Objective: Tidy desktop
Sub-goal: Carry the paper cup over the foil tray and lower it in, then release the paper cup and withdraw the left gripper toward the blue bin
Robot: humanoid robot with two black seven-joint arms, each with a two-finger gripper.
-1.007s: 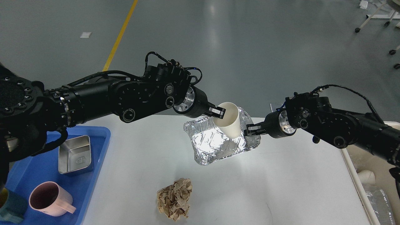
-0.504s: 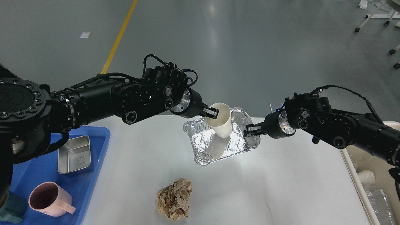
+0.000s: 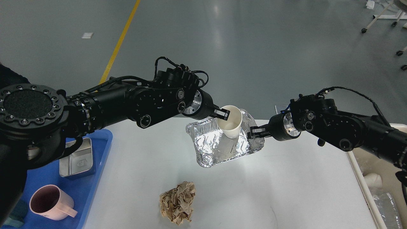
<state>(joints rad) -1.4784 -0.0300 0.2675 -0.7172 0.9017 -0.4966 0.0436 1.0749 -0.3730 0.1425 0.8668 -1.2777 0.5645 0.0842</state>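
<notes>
The desktop (image 3: 286, 184) is a large white-grey tabletop filling the lower half of the head view. Above its far middle my right gripper (image 3: 253, 132) is shut on the right rim of a crinkled foil tray (image 3: 219, 148), holding it tilted. My left gripper (image 3: 222, 114) is shut on the rim of a white paper cup (image 3: 231, 122), which hangs upright over the foil tray. A crumpled brown paper ball (image 3: 178, 202) lies on the desktop near the front.
A blue plastic tray (image 3: 92, 190) at the left holds a steel square container (image 3: 77, 158) and a pink mug (image 3: 51, 203). A cream bin (image 3: 381, 190) stands off the desktop's right edge. Grey floor lies beyond the far edge.
My left arm has shifted the paper cup first left, then back right and lower into the foil tray. The right gripper and the foil tray have stayed almost still.
</notes>
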